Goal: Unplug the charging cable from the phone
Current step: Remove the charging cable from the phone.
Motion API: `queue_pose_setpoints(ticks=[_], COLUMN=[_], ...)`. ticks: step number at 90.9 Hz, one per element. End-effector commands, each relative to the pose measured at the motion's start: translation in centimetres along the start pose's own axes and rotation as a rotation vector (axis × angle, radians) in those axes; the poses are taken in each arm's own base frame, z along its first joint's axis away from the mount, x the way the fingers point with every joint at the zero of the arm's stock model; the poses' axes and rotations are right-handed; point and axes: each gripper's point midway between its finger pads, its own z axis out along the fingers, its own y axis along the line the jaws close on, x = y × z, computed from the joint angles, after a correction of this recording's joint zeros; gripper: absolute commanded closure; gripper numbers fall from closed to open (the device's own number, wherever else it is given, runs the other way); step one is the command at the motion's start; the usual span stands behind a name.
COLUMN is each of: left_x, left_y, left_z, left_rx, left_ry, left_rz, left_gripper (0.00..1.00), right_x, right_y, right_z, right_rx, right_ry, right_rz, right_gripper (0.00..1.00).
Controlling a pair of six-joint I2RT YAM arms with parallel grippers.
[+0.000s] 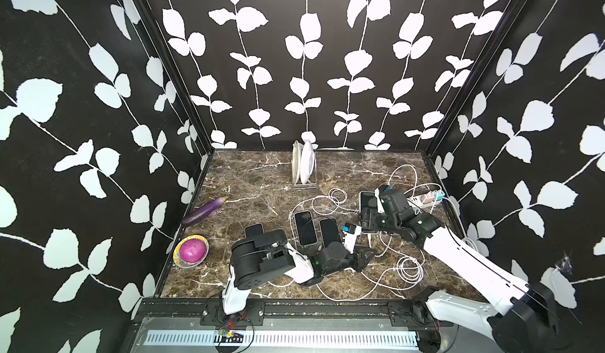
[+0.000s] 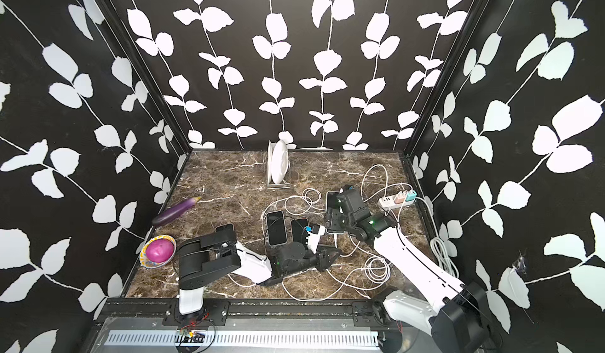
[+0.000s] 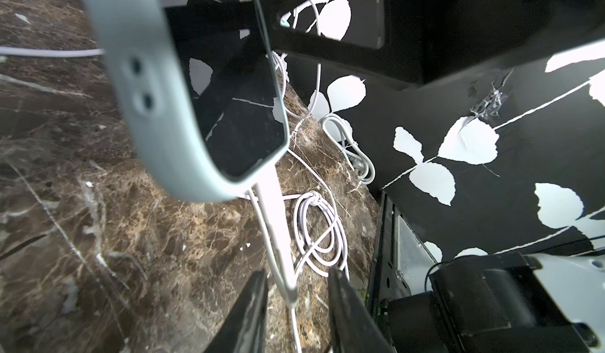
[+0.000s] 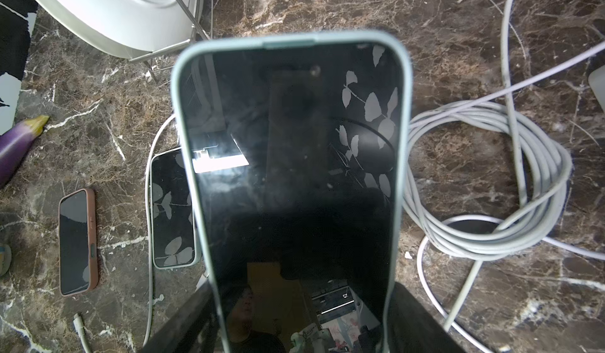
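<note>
Centre frame, the right gripper [image 4: 301, 318] clamps the teal-cased phone [image 4: 294, 158]. Low in frame, the left gripper [image 3: 298, 273] straddles the white charging cable [image 3: 276, 237], jaws ajar, not pinching.

Black walls [image 1: 294, 57] all round, white leaf-vine pattern! Brown marble tabletop [image 1: 255, 204], white veins. Left of centre, glossy purple eggplant [image 1: 204, 211]; lower left, yellow-and-blue patterned bowl [image 1: 178, 253], magenta onion [image 1: 193, 250]. Mint-green-cased black-screen phone [image 4: 291, 171], white charging cable [image 3: 278, 237], tan-pink-cased phone [image 4: 77, 241].

Black walls [image 1: 294, 57] patterned with white leaves enclose a brown marble tabletop [image 1: 255, 178].
</note>
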Motion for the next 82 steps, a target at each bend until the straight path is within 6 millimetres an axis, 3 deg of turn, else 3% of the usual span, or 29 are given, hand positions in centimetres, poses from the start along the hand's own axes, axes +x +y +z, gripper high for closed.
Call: queue_pose_setpoints(ticks=[1, 82], left_x=[-0.41, -0.45], left_y=[-0.46, -0.46], left_z=[0.37, 0.39], left_rx=[0.009, 0.010], left_ry=[-0.015, -0.020], left_rz=[0.015, 0.017], left_gripper=[0.67, 0.71], right_x=[-1.13, -1.58], right_y=[0.51, 1.13], right_z=[-0.56, -0.94], right_rx=[-0.024, -0.058], right_ry=[-0.057, -0.079], right_rz=[0.013, 0.014], right_gripper=[1.00, 1.00])
